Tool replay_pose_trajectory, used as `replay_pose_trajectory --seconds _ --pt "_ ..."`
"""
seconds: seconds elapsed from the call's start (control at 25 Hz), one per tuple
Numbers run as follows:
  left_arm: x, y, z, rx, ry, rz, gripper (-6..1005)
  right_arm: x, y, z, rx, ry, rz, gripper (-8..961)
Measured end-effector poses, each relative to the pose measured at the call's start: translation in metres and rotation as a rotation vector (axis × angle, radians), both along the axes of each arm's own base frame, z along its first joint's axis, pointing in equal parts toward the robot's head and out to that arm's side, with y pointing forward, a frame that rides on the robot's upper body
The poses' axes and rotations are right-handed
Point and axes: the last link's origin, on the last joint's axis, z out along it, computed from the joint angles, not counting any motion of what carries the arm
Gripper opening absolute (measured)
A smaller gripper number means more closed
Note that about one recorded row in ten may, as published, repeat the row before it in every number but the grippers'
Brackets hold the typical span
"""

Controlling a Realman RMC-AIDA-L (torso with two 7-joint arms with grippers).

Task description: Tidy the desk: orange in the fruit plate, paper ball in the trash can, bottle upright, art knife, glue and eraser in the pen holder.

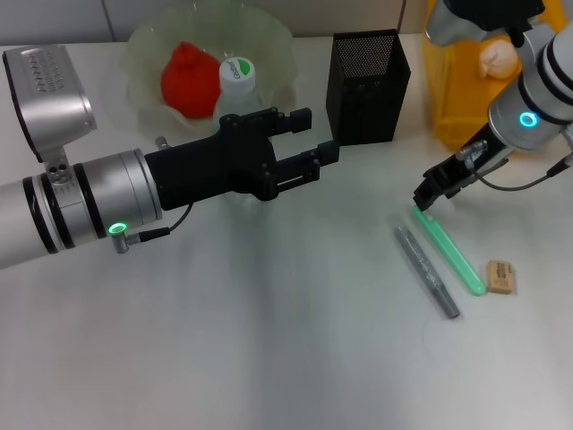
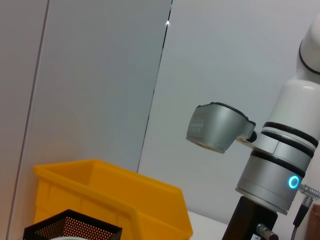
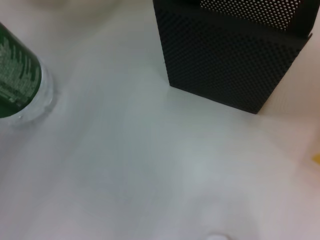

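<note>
My left gripper hovers open over the table just in front of the bottle, with nothing between its fingers. The bottle stands upright with its cap on and also shows in the right wrist view. The orange lies in the fruit plate. The paper ball rests in the yellow trash can. My right gripper is down at the far end of a green stick lying flat. A grey pen-shaped tool and the eraser lie beside it. I cannot tell which tool is the art knife or the glue.
The black mesh pen holder stands between the fruit plate and the trash can, close behind both grippers. It also appears in the right wrist view. The left wrist view shows the trash can and my right arm.
</note>
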Motion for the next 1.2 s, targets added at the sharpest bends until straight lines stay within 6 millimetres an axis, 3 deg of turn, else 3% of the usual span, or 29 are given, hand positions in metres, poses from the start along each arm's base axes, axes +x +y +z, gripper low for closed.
replay_pose_trajectory --seconds 1.2 --pt "-0.002 0.0 -0.001 -0.003 -0.001 0.008 605 0.003 -0.001 -0.017 -0.029 -0.009 -0.004 427"
